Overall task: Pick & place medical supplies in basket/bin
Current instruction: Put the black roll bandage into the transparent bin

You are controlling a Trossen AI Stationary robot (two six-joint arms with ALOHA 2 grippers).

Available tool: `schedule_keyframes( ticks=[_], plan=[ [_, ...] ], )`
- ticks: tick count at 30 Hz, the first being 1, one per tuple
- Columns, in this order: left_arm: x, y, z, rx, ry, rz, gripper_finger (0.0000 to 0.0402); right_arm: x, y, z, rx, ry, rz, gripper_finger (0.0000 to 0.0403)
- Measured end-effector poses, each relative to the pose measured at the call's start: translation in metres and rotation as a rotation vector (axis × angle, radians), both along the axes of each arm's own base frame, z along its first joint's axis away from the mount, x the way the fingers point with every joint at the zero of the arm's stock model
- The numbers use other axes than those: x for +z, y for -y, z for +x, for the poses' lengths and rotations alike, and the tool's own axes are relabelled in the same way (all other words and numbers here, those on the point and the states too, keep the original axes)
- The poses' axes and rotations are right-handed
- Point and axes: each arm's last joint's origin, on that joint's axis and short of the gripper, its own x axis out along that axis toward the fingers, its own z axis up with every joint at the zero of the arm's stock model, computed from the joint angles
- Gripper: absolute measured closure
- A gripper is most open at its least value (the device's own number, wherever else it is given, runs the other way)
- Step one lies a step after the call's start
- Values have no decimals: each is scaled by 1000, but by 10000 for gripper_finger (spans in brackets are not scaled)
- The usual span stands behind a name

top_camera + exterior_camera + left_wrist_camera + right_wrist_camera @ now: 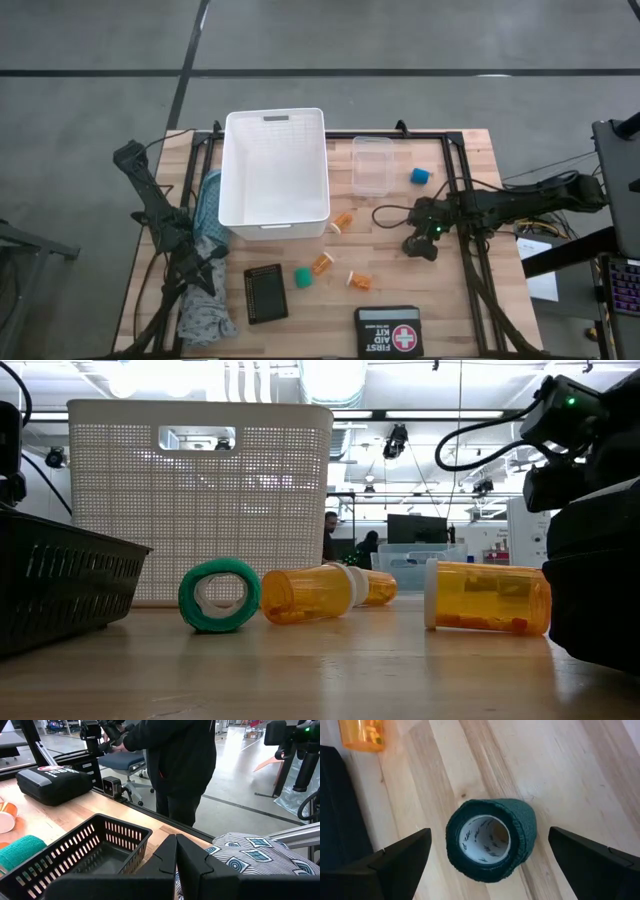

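Here the right gripper [490, 865] hovers over a dark green roll [491, 840], fingers apart, at the counter's [450, 300] 3 o'clock. The left gripper [176, 865] waits at 8 o'clock, fingers together.

Matt fabric-textured dark roll [492, 840] on smooth pale wood table [560, 765].

A light wooden counter [300, 325] carries a large white slotted basket [275, 170] at its far side, with a small clear plastic tub [371, 164] just beside it and a blue roll [420, 176] near the tub. A teal patterned cloth [207, 215] lies along the left. Three orange pill bottles [322, 262] lie on their sides near a green roll [302, 277]. A small black basket [265, 293] and a first aid kit [388, 329] sit at the near edge.
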Motion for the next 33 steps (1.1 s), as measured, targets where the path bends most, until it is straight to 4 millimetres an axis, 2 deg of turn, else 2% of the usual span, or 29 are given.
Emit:
schedule_keyframes(
  ticks=[6, 20, 33],
  plan=[
    [0, 0, 0, 0, 0, 0, 391, -5, 0, 1, 7, -43, -4, 12],
    [0, 0, 0, 0, 0, 0, 391, -6, 1, 5, -6, -64, -30, 127],
    [0, 0, 0, 0, 0, 0, 391, 4, 2, 12, 3, -17, -64, 182]
  ],
)
